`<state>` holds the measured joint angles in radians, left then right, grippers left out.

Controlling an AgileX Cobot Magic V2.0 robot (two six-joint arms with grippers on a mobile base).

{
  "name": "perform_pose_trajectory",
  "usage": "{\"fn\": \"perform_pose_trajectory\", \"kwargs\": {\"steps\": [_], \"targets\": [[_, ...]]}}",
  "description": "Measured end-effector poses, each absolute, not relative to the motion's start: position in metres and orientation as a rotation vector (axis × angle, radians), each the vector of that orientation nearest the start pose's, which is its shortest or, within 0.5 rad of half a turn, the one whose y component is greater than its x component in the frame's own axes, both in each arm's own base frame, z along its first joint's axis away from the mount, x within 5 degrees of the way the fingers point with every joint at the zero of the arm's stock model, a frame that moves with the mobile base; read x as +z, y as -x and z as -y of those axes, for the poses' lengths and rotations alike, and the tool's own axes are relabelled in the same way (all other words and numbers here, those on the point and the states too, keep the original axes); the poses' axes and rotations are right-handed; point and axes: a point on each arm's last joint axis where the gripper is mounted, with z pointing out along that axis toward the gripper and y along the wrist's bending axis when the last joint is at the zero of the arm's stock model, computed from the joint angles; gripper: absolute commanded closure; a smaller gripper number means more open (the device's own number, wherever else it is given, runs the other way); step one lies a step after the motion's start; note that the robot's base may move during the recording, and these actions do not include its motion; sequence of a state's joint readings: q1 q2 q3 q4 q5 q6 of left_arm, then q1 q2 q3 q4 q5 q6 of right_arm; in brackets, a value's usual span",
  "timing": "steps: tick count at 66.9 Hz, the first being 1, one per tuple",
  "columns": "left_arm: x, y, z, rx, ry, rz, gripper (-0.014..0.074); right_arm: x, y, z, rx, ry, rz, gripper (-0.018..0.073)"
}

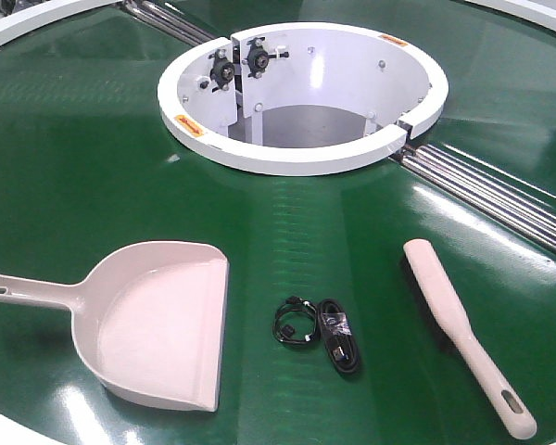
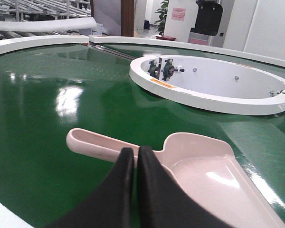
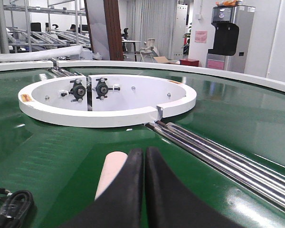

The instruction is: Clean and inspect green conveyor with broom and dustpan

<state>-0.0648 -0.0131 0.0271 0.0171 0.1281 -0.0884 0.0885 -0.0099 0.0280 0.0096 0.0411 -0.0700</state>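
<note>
**Both jaws closed over the tools on the green belt**

I am seeing the left jaws pressed together with only a thin dark seam showing between them, and they are gripping nothing. The dustpan (image 2: 204, 175) is lying just beyond their tips. Its handle is running out ahead and to the left of them, and the wide pan is spreading to their right. The tips are not touching the handle.

The right jaws are likewise closed on nothing. The rounded beige end of the broom (image 3: 111, 173) is showing just to their left, partly hidden behind them. A coiled black cable (image 3: 12, 204) is lying farther left and nearer to me. Steel rollers (image 3: 213, 149) are running away ahead and to the right.

Both tools are resting flat on the green conveyor (image 1: 74, 167), well apart, with the cable between them. Straight ahead of both jaws the white ring housing (image 1: 296, 159) is standing with two black bearings inside. I am noticing small orange stickers on its rim and a pink sign on the far wall, but their writing is too small to read.
</note>
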Motion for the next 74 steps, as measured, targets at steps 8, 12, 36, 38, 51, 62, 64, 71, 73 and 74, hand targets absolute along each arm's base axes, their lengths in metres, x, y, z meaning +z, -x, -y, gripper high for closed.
{"fn": "perform_pose_trajectory", "kwargs": {"steps": [8,12,36,38,51,62,64,71,73,74], "targets": [[0.1931,-0.0563,0.0035,-0.103,0.007,-1.627,0.0603,0.2005,-0.0566,-0.0051,0.023,0.115,-1.539,0.0569],[0.1931,-0.0563,0.0035,-0.103,0.007,-1.627,0.0603,0.2005,-0.0566,-0.0051,0.023,0.115,-1.539,0.0569],[0.1931,-0.0563,0.0035,-0.103,0.007,-1.627,0.0603,0.2005,-0.0566,-0.0051,0.023,0.115,-1.539,0.0569],[0.1931,-0.0563,0.0035,-0.103,0.007,-1.627,0.0603,0.2005,-0.0566,-0.0051,0.023,0.115,-1.539,0.0569],[0.1931,-0.0563,0.0035,-0.103,0.007,-1.627,0.0603,0.2005,-0.0566,-0.0051,0.023,0.115,-1.539,0.0569],[0.1931,-0.0563,0.0035,-0.103,0.007,-1.627,0.0603,0.2005,-0.0566,-0.0051,0.023,0.115,-1.539,0.0569],[0.1931,-0.0563,0.0035,-0.103,0.007,-1.627,0.0603,0.2005,-0.0566,-0.0051,0.023,0.115,-1.539,0.0569],[0.1931,-0.0563,0.0035,-0.103,0.007,-1.627,0.0603,0.2005,-0.0566,-0.0051,0.023,0.115,-1.539,0.0569],[0.1931,-0.0563,0.0035,-0.103,0.007,-1.627,0.0603,0.2005,-0.0566,-0.0051,0.023,0.115,-1.539,0.0569],[0.1932,-0.0563,0.0035,-0.103,0.007,-1.626,0.0603,0.2005,-0.0566,-0.0051,0.023,0.115,-1.539,0.0569]]}}
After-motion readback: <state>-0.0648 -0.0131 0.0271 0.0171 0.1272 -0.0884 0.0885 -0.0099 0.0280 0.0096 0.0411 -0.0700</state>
